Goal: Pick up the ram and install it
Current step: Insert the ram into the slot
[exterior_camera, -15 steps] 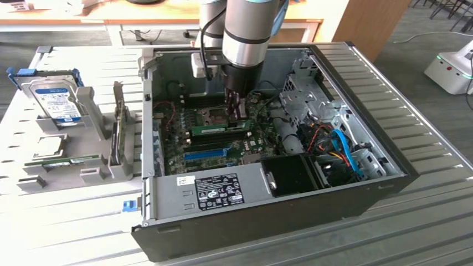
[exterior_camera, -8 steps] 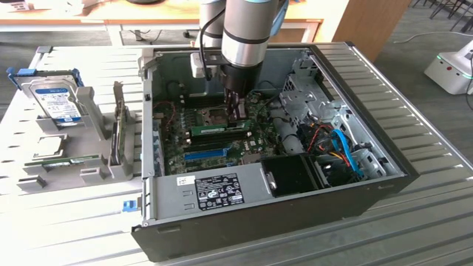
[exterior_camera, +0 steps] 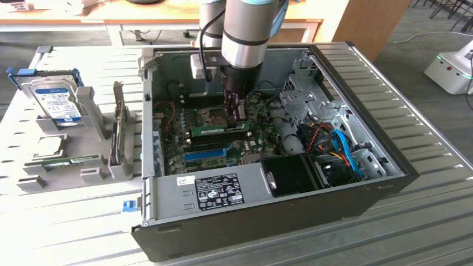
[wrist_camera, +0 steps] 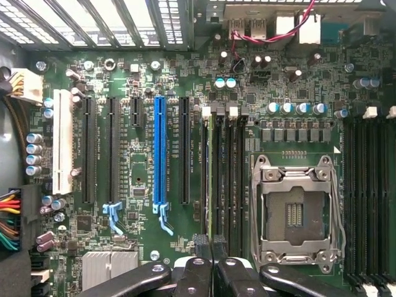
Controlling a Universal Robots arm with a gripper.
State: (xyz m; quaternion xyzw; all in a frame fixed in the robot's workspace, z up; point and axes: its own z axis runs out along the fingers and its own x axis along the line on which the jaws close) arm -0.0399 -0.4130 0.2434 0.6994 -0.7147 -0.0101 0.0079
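Down inside the open computer case (exterior_camera: 296, 205), got the arm (exterior_camera: 247, 33) hanging straight down from above over the motherboard (wrist_camera: 142, 93). Looking at fingers (wrist_camera: 199, 247) pinched narrow, pretty much closed up against each other. Parked right at one end of the memory slots (wrist_camera: 232, 173), next to the processor socket (wrist_camera: 296, 210). Can spot the ram (exterior_camera: 209, 131) standing on edge in one of those slots, stretching off from there toward the exterior view's left. Honestly can't tell whether pinched on its end or just sitting on top of it. Got the blue slot (wrist_camera: 160, 148) several slots over on the far side from the socket, well clear of the fingers. Also a bunch of colored wires (wrist_camera: 9, 223) off at the board's edge. Outside the case, toward the exterior view's left, got a gray holder (exterior_camera: 88, 111) on the slatted counter (exterior_camera: 414, 166) with a hard drive (exterior_camera: 59, 100) propped in it and a second green stick (exterior_camera: 63, 162) lying low near its front. Well apart from the arm, both of them.
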